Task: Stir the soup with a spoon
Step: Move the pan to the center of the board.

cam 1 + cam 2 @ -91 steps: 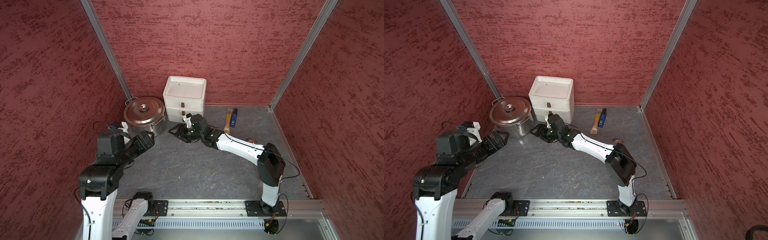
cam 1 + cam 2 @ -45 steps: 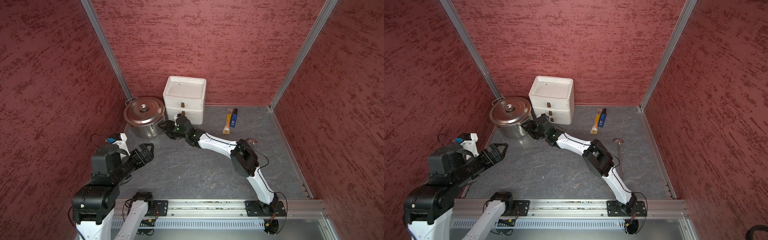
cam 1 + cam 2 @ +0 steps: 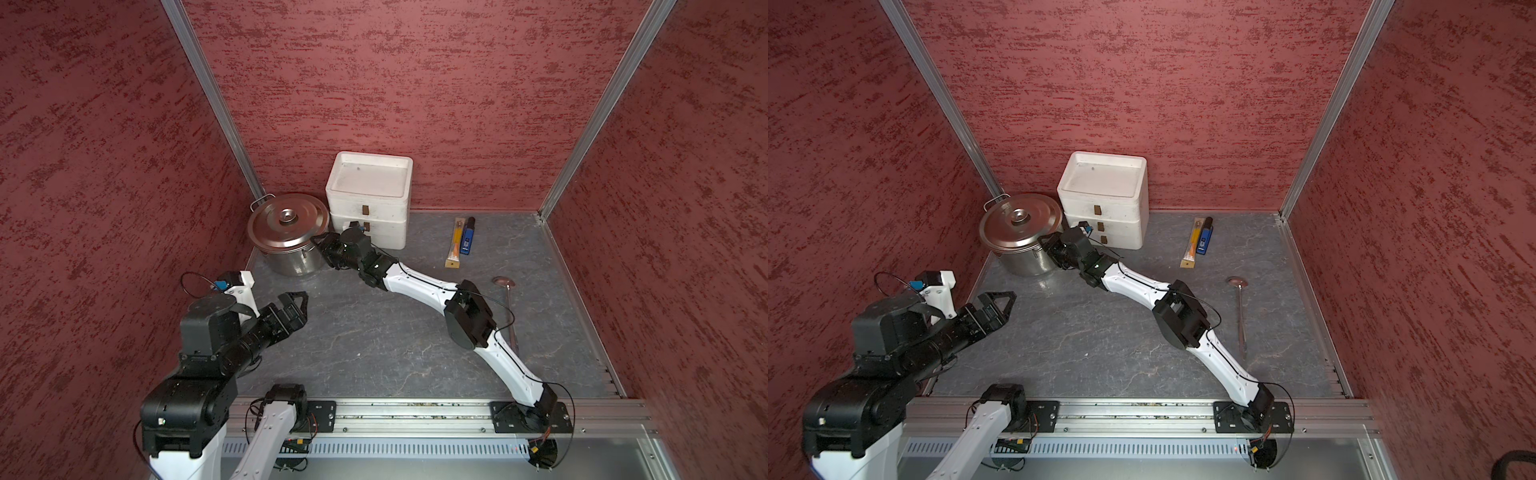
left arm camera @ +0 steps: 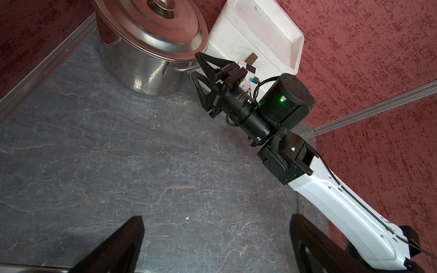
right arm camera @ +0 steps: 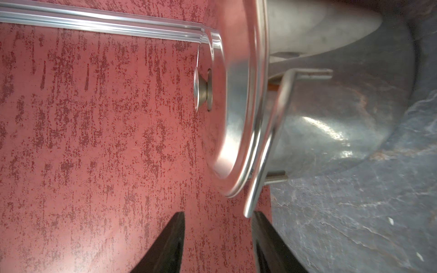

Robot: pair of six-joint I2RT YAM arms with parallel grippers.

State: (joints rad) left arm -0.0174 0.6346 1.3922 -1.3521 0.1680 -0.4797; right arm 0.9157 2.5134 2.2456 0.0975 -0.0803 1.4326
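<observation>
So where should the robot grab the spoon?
Probably mid-handle on the spoon, coming straight down from above with jaws across it. It lies flat on the table, its handle thin and straight, while the bowl end is wider and rounded.

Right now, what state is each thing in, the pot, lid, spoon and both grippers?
pot, upright on the table, covered.
lid, seated on the pot.
spoon, lying flat on the table, untouched.
left gripper, open, empty.
right gripper, open, tips at the pot's loop handle.
</observation>
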